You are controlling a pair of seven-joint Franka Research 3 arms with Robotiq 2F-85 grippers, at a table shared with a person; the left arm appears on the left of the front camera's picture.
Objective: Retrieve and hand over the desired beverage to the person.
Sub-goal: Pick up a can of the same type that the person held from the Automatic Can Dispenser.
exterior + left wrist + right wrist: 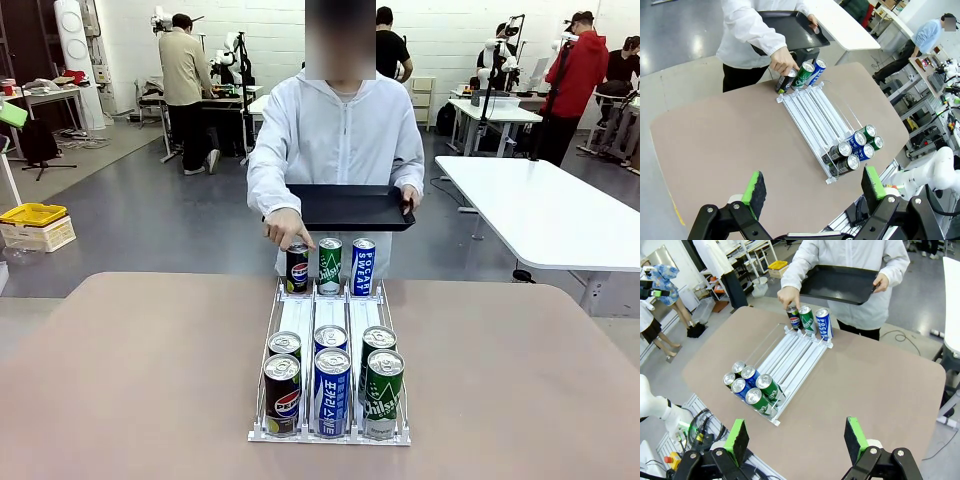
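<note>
Tabletop, brownish and wide, spanning the front view from edge to edge. At its far side, standing and facing across, person in a white hooded zip jacket. Level at waist height in front of the jacket, black tray, held at one corner by one hand. On the middle of the tabletop, white rack with three lanes running from the near side toward the person. Low in the left wrist view, left gripper, fingers spread wide with green pads facing each other, clamped on nothing, raised over the tabletop's near side with the rack well ahead. Low in the right wrist view, right gripper, likewise with fingers wide apart and nothing between them, raised over the tabletop and well apart from the rack. At the rack's near end, six upright cans in two rows: near Pepsi cans in the left lane, near blue cans in the middle lane, near green cans in the right lane, each pair set front to back. At the rack's far end, three more upright cans side by side, one per lane: far Pepsi can, green Chilsung can, blue Pocari Sweat can. White lane rails showing between the two groups. Resting on top of the far Pepsi can, fingertips of the person's other hand, reaching down from the tabletop's far edge.
</note>
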